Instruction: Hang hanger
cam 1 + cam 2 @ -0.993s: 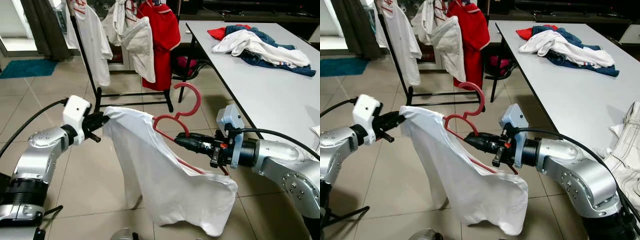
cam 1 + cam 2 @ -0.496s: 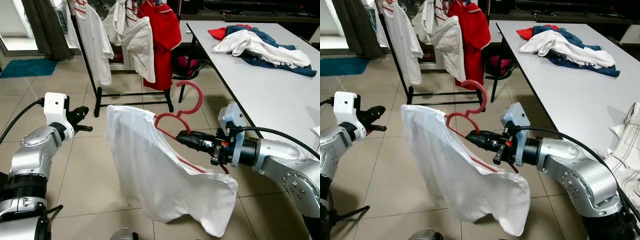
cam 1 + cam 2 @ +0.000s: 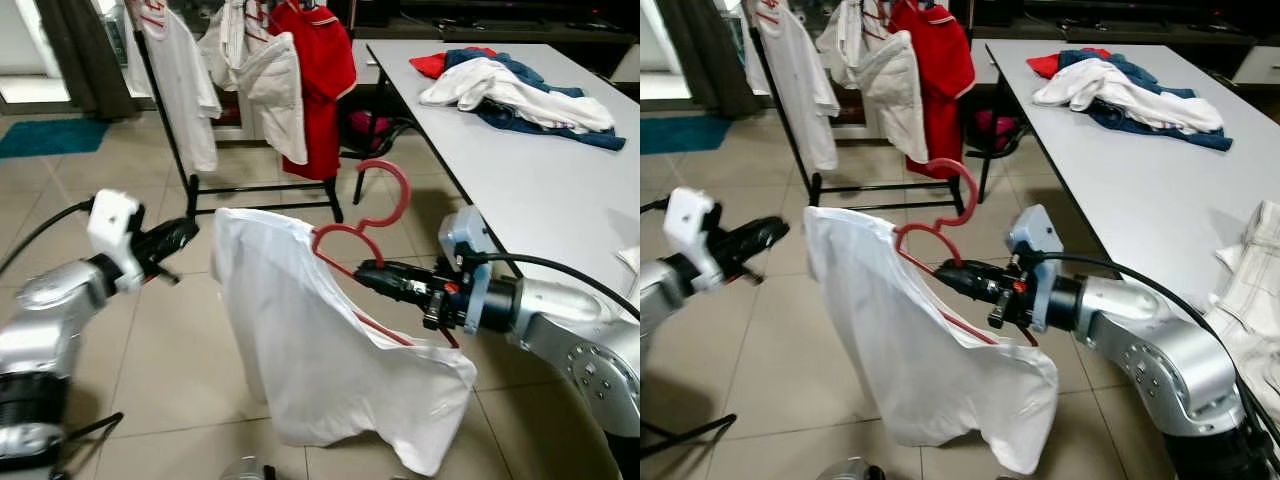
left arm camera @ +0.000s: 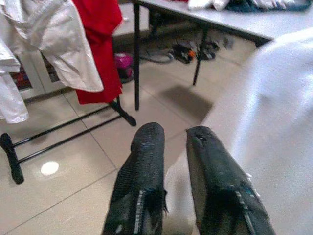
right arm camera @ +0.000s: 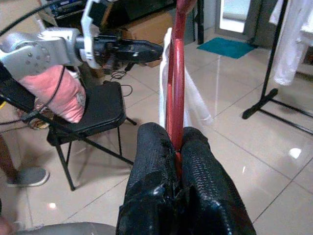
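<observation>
The left gripper [image 3: 185,231], which hung back half a second ago, is close to the shirt's [image 3: 310,350] shoulder again, fingers [image 4: 142,166] slightly apart with nothing between them. The red hanger [image 3: 362,225] sits inside the white shirt, held up over the tiled floor [image 3: 150,340] by the right gripper [image 3: 365,272], whose fingers are clamped on its frame. Behind stands a rack [image 3: 250,190] of hung clothes; on the right, a table [image 3: 540,190] with piled garments [image 3: 515,90].
</observation>
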{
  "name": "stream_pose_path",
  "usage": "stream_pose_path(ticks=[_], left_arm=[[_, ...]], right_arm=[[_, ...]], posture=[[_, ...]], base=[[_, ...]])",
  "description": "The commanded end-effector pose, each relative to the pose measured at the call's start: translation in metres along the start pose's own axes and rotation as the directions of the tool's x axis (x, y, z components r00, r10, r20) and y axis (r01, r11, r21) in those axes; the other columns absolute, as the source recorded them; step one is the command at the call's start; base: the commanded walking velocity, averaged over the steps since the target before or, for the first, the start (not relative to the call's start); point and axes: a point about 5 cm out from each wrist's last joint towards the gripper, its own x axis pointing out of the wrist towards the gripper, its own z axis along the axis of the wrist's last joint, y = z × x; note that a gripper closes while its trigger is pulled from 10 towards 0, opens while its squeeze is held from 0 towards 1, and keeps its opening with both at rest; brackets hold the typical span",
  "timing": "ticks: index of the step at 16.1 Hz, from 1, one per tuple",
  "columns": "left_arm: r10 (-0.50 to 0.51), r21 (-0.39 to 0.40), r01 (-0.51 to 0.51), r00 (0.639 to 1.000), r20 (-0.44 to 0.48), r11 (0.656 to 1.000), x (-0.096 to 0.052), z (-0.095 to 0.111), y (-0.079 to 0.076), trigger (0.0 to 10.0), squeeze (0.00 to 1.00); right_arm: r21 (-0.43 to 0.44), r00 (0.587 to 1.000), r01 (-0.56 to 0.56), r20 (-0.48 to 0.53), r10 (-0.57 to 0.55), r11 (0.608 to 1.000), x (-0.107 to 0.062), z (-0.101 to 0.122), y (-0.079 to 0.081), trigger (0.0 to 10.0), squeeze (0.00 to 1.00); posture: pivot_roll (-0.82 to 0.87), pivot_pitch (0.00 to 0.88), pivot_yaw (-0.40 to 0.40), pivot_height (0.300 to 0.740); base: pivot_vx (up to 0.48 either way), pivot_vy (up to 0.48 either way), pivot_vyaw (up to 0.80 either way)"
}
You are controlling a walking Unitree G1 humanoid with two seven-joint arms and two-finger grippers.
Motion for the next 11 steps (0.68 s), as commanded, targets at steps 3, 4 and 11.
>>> stream_pose_path(ticks=[3, 4, 11], left_arm=[[-0.148, 0.05, 0.15, 0.988, -0.037, 0.987, -0.009, 0.006, -0.003, 10.0, 1.0], [-0.193, 0.045, 0.195, 0.98, -0.042, 0.98, -0.009, 0.007, -0.006, 10.0, 1.0], [-0.116, 0.159, 0.125, 0.991, -0.063, 0.979, 0.013, 0.009, -0.002, 10.0, 1.0]], right_arm=[[-0.006, 1.0, 0.004, 0.018, -0.004, 1.0, -0.001, 0.004, -0.002, 10.0, 0.0], [-0.004, 1.0, 0.0, 0.02, 0.0, 1.0, 0.0, 0.003, -0.002, 10.0, 0.0], [0.007, 1.0, -0.003, 0.02, 0.002, 1.0, 0.001, -0.001, 0.001, 10.0, 0.0]], posture=[[-0.03, 0.001, -0.012, 0.74], [-0.03, 0.0, -0.011, 0.74], [-0.04, 0.0, 0.006, 0.74]], base=[[0.0, 0.0, 0.0], [0.0, 0.0, 0.0], [0.0, 0.0, 0.0]])
